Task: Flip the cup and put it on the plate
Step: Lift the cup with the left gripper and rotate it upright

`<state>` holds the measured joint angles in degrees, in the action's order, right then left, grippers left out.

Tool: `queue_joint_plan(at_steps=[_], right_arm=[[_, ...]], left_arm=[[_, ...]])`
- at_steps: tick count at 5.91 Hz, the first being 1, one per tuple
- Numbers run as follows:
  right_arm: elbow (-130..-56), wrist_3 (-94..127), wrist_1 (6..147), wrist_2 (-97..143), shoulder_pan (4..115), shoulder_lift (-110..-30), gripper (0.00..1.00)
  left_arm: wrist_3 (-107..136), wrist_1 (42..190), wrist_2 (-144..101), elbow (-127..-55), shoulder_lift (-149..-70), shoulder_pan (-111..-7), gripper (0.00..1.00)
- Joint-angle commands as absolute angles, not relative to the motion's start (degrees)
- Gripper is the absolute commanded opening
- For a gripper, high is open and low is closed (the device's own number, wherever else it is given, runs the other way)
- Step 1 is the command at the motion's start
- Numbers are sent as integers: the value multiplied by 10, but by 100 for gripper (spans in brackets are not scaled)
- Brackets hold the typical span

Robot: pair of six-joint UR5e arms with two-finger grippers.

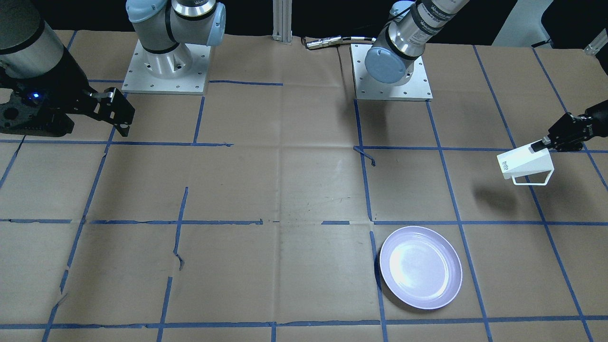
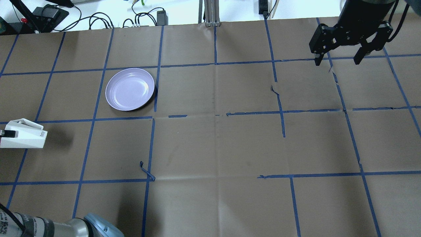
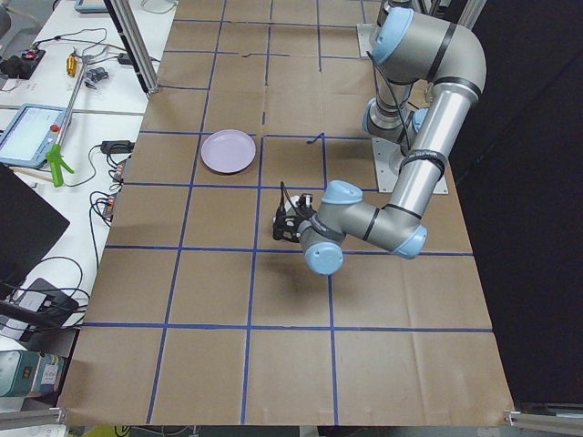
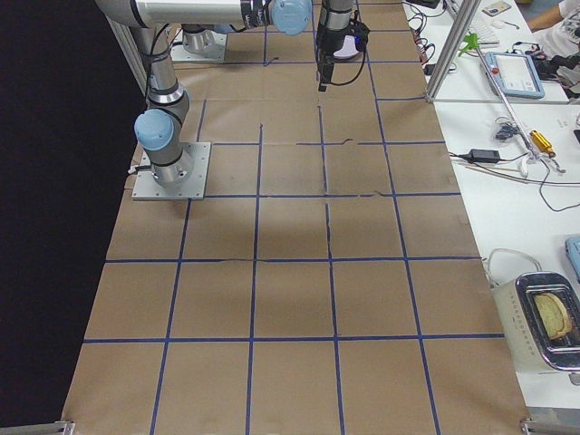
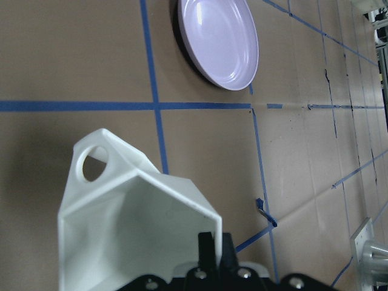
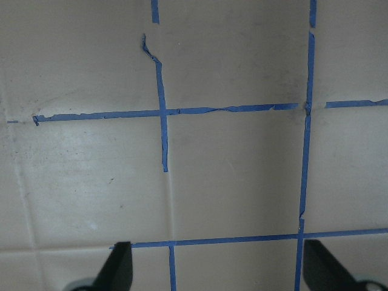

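White cup [image 1: 525, 164] hangs in the air on its side. The left gripper [image 1: 541, 144] is closed on one wall at the mouth end, and the printed base points away from the wrist. A shadow on the table [image 1: 285, 190] beneath shows the cup is clear of the surface. The plate [image 1: 420, 267] lies flat on the table, well apart from the cup, farther from the robot and nearer the table's middle. The right gripper [image 2: 338, 61] hovers far across the table with jaws apart, holding nothing.

Recommended procedure for this step:
1. Rotate the wrist until the mouth faces up and the base is level.
2. Carry the cup over the plate's centre before descending.
3. Lower slowly. The grip on a single thin wall is likely to let the cup pivot or slip.
4. Release only when the base sits flat inside the raised rim.
5. Withdraw straight up so the inner finger does not drag the wall.
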<state>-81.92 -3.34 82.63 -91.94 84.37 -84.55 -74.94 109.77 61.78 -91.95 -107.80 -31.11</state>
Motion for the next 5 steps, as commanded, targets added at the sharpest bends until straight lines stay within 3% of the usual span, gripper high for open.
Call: queue_joint_plan(at_steps=[1,5], right_arm=[[-819,-33,826,-919,844,-846,100],[-819,-33,826,-919,844,-846,100]], left_arm=[[-605,1062,621,-915,-1023,-406,0],[-313,871,731,-867,-1040,-673,0]])
